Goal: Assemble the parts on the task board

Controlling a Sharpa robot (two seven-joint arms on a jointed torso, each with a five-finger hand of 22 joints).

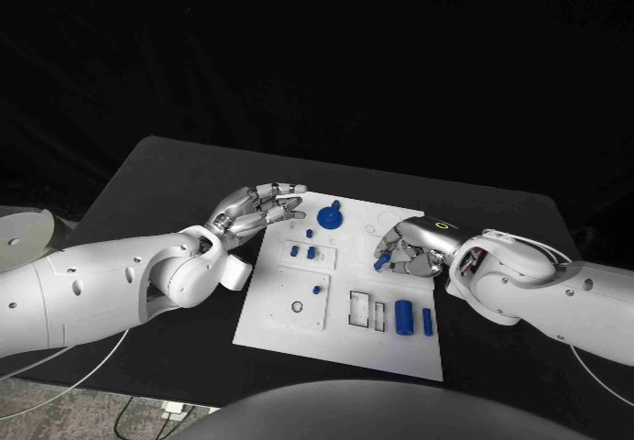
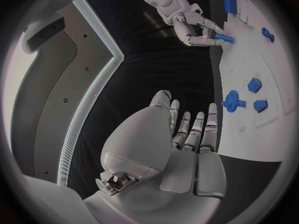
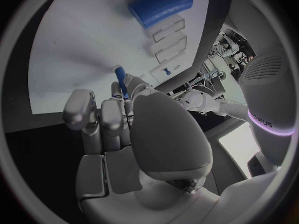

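Right hand [image 1: 412, 249] pinching blue peg [image 1: 382, 261] over task board [image 1: 298, 325]; left hand [image 1: 254, 209] open, empty.
Peg looks light, rigid, slick; I'd grip mid-shaft, tip free beyond my fingertips.

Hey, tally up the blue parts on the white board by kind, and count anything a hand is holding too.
gear: 1
small blocks: 4
cylinders lying flat: 2
peg held in the fingers of the right hand: 1
Total: 8
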